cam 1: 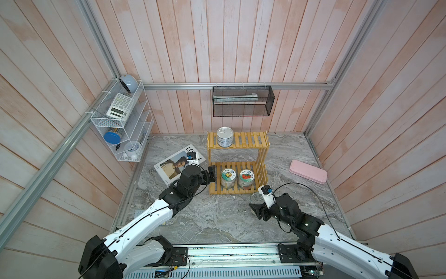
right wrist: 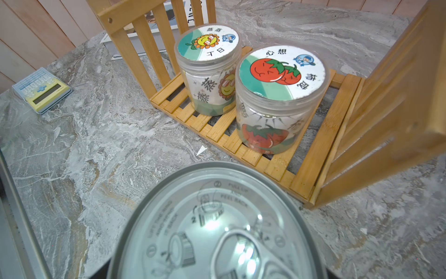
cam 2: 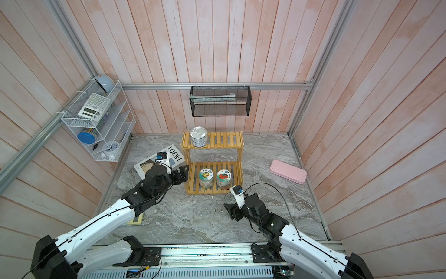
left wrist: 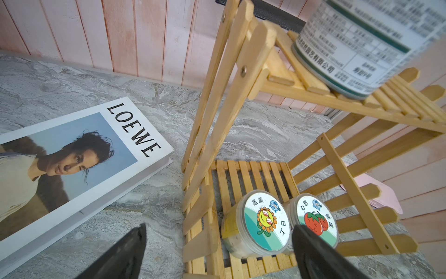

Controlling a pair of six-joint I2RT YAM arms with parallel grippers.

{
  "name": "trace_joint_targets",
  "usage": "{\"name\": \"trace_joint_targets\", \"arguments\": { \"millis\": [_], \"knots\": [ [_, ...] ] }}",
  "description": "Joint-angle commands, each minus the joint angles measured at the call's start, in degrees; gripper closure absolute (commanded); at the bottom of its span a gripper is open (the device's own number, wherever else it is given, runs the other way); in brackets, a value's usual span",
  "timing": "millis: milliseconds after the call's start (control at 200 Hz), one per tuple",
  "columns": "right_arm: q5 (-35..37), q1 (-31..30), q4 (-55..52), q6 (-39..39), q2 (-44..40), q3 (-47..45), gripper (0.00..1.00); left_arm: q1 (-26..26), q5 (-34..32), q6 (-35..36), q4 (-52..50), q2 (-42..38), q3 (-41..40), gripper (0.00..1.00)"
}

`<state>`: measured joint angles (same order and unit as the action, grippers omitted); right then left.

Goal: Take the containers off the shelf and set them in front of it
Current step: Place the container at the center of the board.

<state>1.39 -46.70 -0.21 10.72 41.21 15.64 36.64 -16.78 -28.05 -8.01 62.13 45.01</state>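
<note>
Pale pink plank walls (cam 1: 217, 48), a grey marbled tabletop (cam 1: 217, 217), silvery rails (cam 1: 183, 86). A white wire rack (cam 1: 141, 120) and a black mesh basket (cam 1: 241, 110), perhaps holding paper, hang there.

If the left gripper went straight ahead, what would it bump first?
The left gripper probably hits the yellow wooden shelf's slatted side first; the clear sunflower-lidded jar stands just behind. Depth is unclear.

Marble table (cam 1: 217, 222): shelf (cam 1: 251, 140), magazine (cam 1: 169, 166), pink case (cam 1: 308, 172)
</note>
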Motion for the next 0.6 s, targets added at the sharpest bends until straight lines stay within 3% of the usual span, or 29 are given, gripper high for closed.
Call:
{"name": "trace_joint_targets", "arguments": {
  "millis": [0,430,595],
  "knots": [
    [1.2,-0.3,6.7,0.7,2.1,-1.4,0.4,-0.3,-0.7,0.4,0.3,-0.8,1.7,0.0],
    [1.3,-0.4,16.8,3.2,17.7,0.0,0.41,-0.2,-1.3,0.4,1.2,-1.4,0.5,0.0],
    [1.6,-0.7,16.1,3.2,18.3,0.4,0.37,-0.2,-1.7,0.8,0.7,-2.1,0.3,0.0]
  ]
}}
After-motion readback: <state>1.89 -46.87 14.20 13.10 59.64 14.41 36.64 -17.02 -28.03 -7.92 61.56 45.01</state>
